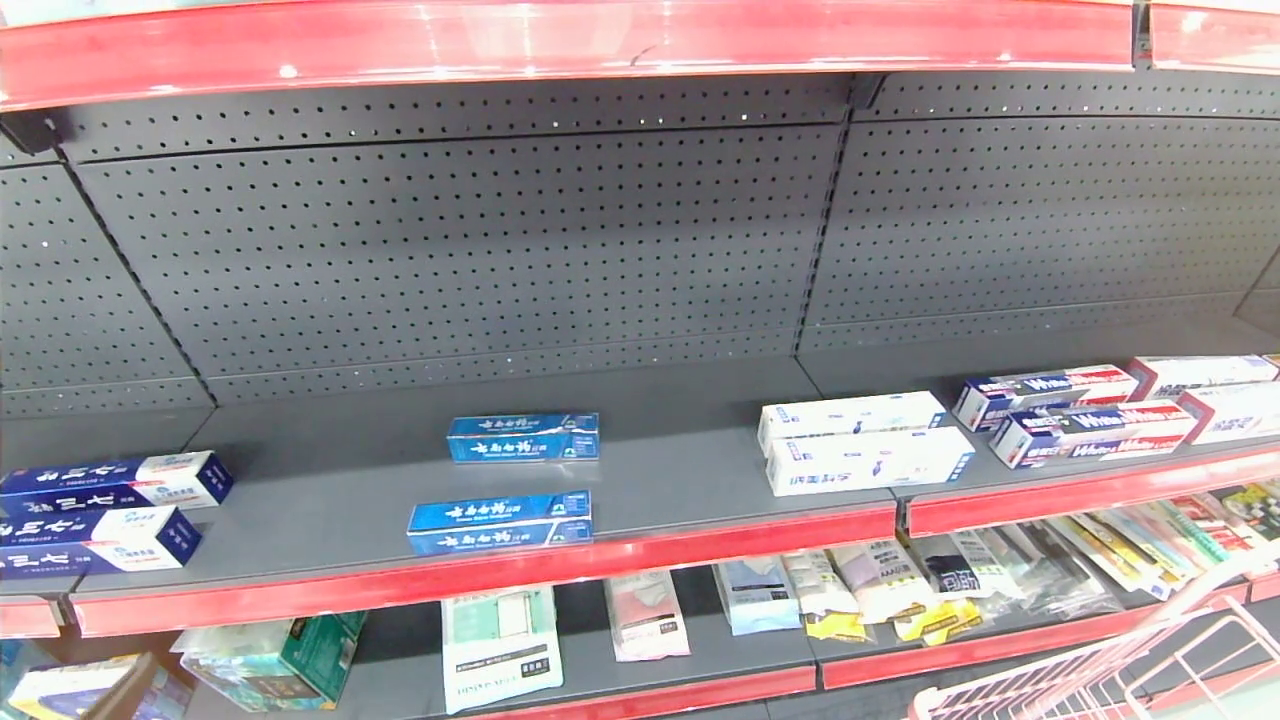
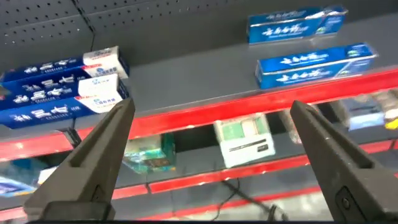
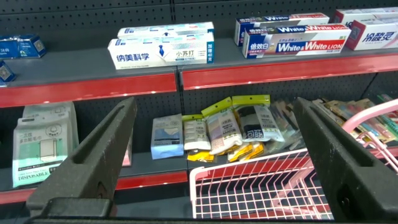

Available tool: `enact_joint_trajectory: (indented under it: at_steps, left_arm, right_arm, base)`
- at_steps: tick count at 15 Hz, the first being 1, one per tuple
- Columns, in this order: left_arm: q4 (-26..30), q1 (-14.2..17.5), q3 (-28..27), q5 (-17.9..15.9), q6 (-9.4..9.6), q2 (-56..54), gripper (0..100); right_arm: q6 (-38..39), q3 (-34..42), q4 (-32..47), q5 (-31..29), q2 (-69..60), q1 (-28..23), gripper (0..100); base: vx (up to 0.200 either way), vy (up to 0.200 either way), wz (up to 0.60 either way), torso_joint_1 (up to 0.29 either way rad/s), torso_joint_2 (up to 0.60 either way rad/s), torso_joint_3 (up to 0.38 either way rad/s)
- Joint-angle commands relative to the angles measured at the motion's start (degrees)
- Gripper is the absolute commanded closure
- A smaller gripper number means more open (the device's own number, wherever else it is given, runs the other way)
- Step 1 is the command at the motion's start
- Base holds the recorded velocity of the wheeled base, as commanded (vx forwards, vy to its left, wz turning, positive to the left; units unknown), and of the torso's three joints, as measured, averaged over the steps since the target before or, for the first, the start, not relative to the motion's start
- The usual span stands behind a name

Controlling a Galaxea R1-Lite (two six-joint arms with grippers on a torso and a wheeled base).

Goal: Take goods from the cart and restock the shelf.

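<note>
On the grey shelf [image 1: 690,450] lie two blue toothpaste boxes [image 1: 500,521] [image 1: 522,437] in the middle, two dark blue and white boxes [image 1: 110,481] at the left, and two white boxes [image 1: 866,459] right of centre. The pink wire cart [image 1: 1130,670] shows at the lower right; the part of its basket [image 3: 261,186] that shows holds nothing. My left gripper [image 2: 211,155] is open, facing the shelf front with the blue boxes [image 2: 314,62] beyond it. My right gripper [image 3: 214,155] is open above the cart, holding nothing.
More red, white and blue boxes [image 1: 1090,430] fill the shelf's right end. The lower shelf [image 1: 700,640] carries flat packets [image 1: 880,580], a white pouch [image 1: 500,645] and a green box [image 1: 280,660]. A red shelf edge [image 1: 560,40] overhangs above.
</note>
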Motion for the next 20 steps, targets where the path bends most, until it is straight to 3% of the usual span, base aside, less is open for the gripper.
enact_joint_trajectory:
  at_steps: [1, 5, 7, 9, 12, 14, 16, 20]
  left_arm:
    - [1.83, -0.04, 1.74, -0.06, -0.32, -8.36, 0]
    - [3.06, -0.3, 1.47, -2.17, -0.49, -14.86, 0]
    - [5.17, -0.3, 2.53, -2.34, -3.13, -22.07, 0]
    - [9.21, -0.39, 2.18, -1.99, -3.48, -25.85, 0]
    - [9.3, -0.92, 2.0, -2.17, -5.59, -26.64, 0]
    - [9.74, -1.88, 3.14, -1.55, -6.03, -28.84, 0]
    - [7.1, -1.97, 7.71, -1.9, -6.21, -29.01, 0]
    - [7.02, -1.97, 7.8, -3.13, -6.21, -28.93, 0]
  right_arm:
    - [0.05, 0.01, 0.0, -0.07, 0.05, 0.01, 0]
    - [-0.04, 0.01, 0.0, -0.07, 0.05, 0.01, 0]
    - [-0.04, 0.01, 0.0, 0.02, 0.05, 0.01, 0]
    - [-0.3, 0.01, 0.0, 0.37, 0.05, 0.01, 0]
    - [0.14, 0.01, 0.0, 0.37, 0.05, 0.01, 0]
    - [-0.04, 0.01, 0.0, 0.37, 0.05, 0.01, 0]
    - [-0.04, 0.01, 0.0, 0.37, 0.05, 0.01, 0]
    - [-0.3, 0.01, 0.0, 0.2, 0.05, 0.01, 0]
  base:
    - [0.0, 0.0, 0.0, 0.0, 0.0, 0.0]
    - [0.0, 0.0, 0.0, 0.0, 0.0, 0.0]
    - [0.0, 0.0, 0.0, 0.0, 0.0, 0.0]
    - [0.0, 0.0, 0.0, 0.0, 0.0, 0.0]
    - [0.0, 0.0, 0.0, 0.0, 0.0, 0.0]
    - [0.0, 0.0, 0.0, 0.0, 0.0, 0.0]
    - [0.0, 0.0, 0.0, 0.0, 0.0, 0.0]
    - [0.0, 0.0, 0.0, 0.0, 0.0, 0.0]
